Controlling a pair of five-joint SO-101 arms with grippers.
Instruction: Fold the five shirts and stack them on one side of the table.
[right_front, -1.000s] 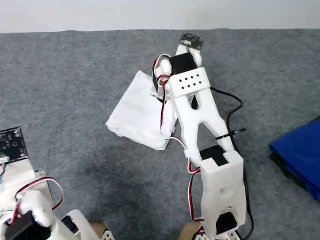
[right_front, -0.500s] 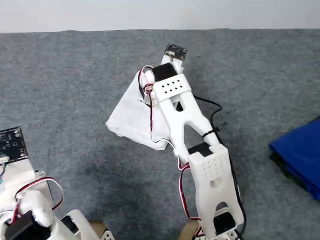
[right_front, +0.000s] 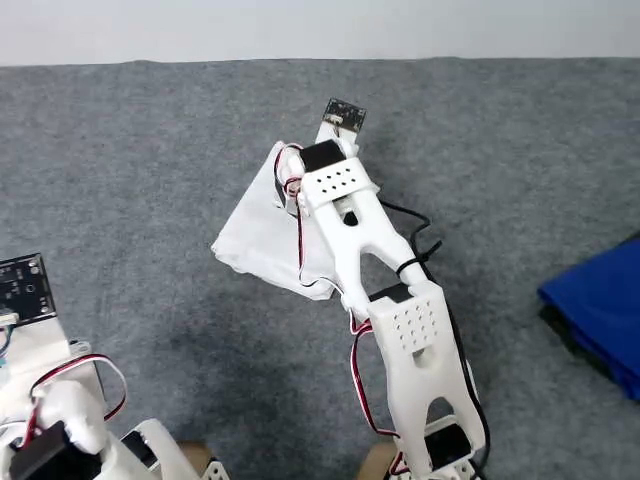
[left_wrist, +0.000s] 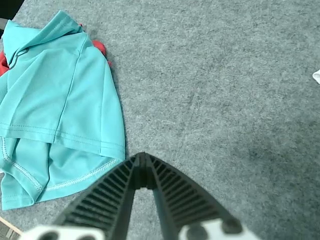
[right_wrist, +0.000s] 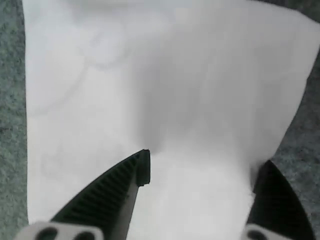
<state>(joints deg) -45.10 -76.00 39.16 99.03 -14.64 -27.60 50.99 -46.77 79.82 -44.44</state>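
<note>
The right arm (right_front: 385, 260) is stretched from the near edge of the table (right_front: 130, 150) toward its middle. The upper link is raised, the forearm is angled to the left, and the wrist is tipped down over a white shirt (right_front: 262, 235). This shirt is folded into a rough rectangle and lies askew near the middle of the table, partly covered by the wrist from above.

In the right wrist view, the right gripper (right_wrist: 205, 172) is seen spread wide, its 2 fingers set well apart over the white cloth. Nothing is pinched between them. Whether the tips touch the cloth cannot be told.

The left arm (right_front: 60, 420) is folded back at the near left corner of the table. In the left wrist view, the left gripper (left_wrist: 145, 162) is seen pressed together with nothing held, pointed down at the grey table surface. Just beside its tip lies the hem of a teal shirt (left_wrist: 55, 110), which is spread out loosely and creased. A bit of red cloth (left_wrist: 100, 47) is seen at its far edge.

From the high view, a blue shirt (right_front: 600, 305) is seen at the right edge of the table, well apart from the white shirt.
</note>
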